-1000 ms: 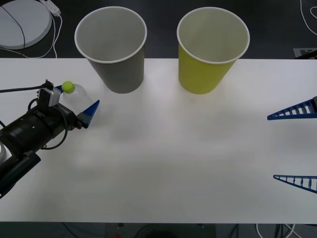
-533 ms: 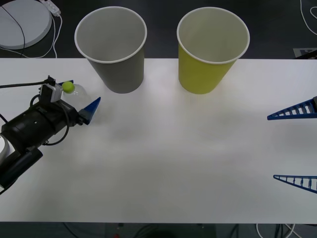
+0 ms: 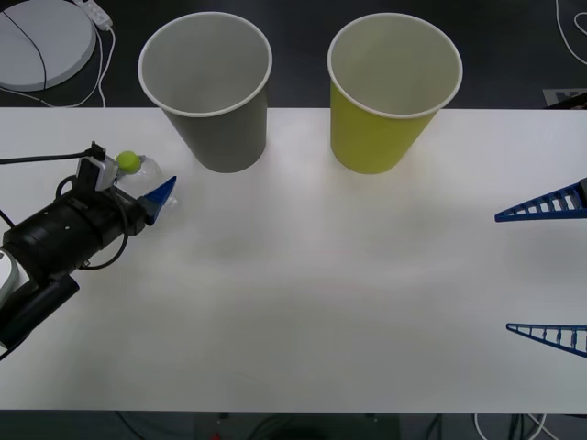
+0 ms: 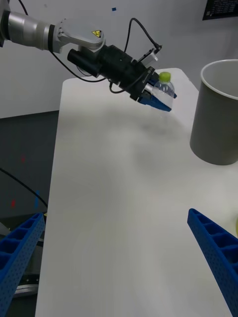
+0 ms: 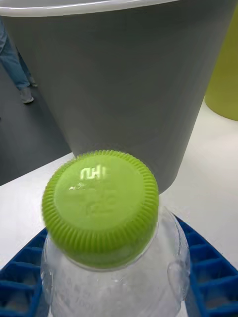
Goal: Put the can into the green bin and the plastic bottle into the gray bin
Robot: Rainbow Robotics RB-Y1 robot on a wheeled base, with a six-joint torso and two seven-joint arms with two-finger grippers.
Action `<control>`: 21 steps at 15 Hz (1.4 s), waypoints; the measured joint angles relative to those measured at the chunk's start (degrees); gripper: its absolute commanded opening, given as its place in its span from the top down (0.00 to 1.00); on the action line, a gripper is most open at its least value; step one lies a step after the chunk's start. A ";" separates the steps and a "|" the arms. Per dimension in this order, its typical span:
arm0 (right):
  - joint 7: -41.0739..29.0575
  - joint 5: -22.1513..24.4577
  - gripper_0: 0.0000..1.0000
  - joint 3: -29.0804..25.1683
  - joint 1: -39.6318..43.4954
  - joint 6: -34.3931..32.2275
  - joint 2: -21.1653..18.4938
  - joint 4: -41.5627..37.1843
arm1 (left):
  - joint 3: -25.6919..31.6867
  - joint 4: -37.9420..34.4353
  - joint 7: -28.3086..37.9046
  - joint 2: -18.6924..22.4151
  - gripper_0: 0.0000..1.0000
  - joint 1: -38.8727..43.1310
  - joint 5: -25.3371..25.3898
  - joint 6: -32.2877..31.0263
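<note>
While the left gripper (image 3: 147,192) sits at the table's (image 3: 321,293) left edge, its blue fingers (image 5: 208,267) are closing around the plastic bottle (image 3: 142,174), lime cap (image 5: 101,205) pointing toward the gray bin (image 3: 206,87). Bottle body mostly hidden behind the gripper in the front view; the left wrist view cuts off its lower part. Gray bin stands near the bottle, green bin (image 3: 390,92) beside it to the right. Right gripper (image 3: 550,270) is parked at the table's right edge, fingers spread wide, holding nothing, arm cut off.
</note>
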 measured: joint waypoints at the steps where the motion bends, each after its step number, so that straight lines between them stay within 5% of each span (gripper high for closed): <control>1: 0.00 0.00 0.00 0.00 0.00 0.00 0.00 0.00 | 0.00 0.01 0.04 0.00 1.00 0.00 -0.02 0.00; 21: 0.00 0.00 0.00 0.00 0.00 0.00 0.00 0.00 | 1.74 -4.96 0.88 0.65 1.00 4.60 1.97 -0.02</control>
